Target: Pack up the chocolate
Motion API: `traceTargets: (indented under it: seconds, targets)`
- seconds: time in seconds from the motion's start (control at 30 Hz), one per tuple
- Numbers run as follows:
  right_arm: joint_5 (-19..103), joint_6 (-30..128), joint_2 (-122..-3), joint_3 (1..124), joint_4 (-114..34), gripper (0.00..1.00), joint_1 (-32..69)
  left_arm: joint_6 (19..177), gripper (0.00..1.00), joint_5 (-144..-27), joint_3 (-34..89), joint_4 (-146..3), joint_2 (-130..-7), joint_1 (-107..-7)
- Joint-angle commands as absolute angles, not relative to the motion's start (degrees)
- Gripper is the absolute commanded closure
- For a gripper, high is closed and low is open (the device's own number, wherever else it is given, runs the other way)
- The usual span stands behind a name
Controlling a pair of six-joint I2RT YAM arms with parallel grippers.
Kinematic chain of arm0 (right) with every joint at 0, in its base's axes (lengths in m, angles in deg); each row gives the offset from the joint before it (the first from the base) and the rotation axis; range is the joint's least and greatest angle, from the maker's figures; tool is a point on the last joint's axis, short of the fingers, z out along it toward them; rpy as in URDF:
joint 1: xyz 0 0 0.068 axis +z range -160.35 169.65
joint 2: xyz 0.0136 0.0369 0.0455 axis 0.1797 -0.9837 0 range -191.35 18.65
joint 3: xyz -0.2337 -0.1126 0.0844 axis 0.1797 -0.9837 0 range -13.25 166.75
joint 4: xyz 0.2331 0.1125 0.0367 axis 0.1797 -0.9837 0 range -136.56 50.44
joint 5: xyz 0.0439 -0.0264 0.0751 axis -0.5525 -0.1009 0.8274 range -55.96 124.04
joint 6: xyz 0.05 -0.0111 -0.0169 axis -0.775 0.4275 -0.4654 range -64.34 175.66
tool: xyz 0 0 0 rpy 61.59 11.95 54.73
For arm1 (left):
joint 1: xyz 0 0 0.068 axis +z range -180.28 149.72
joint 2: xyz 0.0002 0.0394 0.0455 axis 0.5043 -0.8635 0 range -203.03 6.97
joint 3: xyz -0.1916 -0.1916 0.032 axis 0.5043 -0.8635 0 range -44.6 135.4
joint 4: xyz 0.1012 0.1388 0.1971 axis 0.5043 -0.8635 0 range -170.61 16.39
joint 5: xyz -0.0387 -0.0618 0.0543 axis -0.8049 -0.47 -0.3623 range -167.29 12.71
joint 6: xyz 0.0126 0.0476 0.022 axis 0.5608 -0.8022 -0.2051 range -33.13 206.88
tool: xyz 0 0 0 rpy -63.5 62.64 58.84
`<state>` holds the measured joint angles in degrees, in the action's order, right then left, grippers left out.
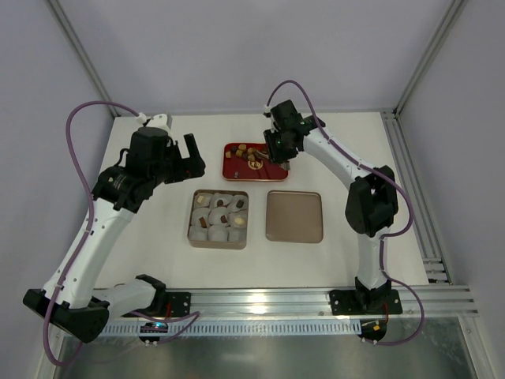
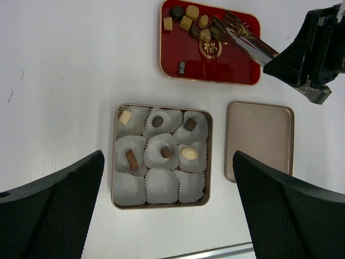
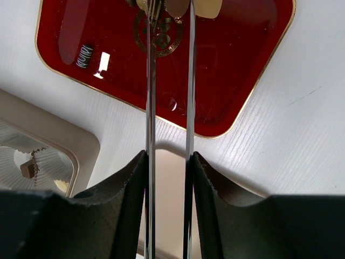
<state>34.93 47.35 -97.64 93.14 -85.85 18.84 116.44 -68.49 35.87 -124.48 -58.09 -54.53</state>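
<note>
Several loose chocolate pieces (image 2: 188, 19) lie at the far end of a red tray (image 1: 237, 170), which also shows in the left wrist view (image 2: 226, 67). My right gripper (image 1: 278, 150) is shut on metal tongs (image 3: 151, 108), whose tips reach among the pieces at the top of the right wrist view (image 3: 207, 5); whether they hold one I cannot tell. The tan tin (image 2: 114, 162) holds white paper cups, several with a chocolate (image 2: 188, 153) in them; the near row is empty. My left gripper (image 2: 167, 183) is open and empty, high above the tin.
The tin's lid (image 1: 294, 216) lies flat to the right of the tin, below the red tray. The right arm's body (image 2: 315, 48) reaches over the tray's right end. An aluminium rail (image 1: 316, 300) runs along the near edge.
</note>
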Motion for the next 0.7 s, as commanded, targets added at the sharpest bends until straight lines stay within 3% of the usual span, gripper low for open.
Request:
traceTargets:
  seconds: [0.0, 0.67]
  targets:
    - [36.1, 47.2, -97.6, 94.9, -84.1, 0.62, 19.0, 116.1, 0.00, -68.3, 37.6, -122.9, -57.9, -54.3]
    - [35.9, 47.2, -98.8, 94.1, -84.7, 0.62, 18.7, 116.0, 0.00, -68.4, 37.6, -122.9, -58.0, -54.3]
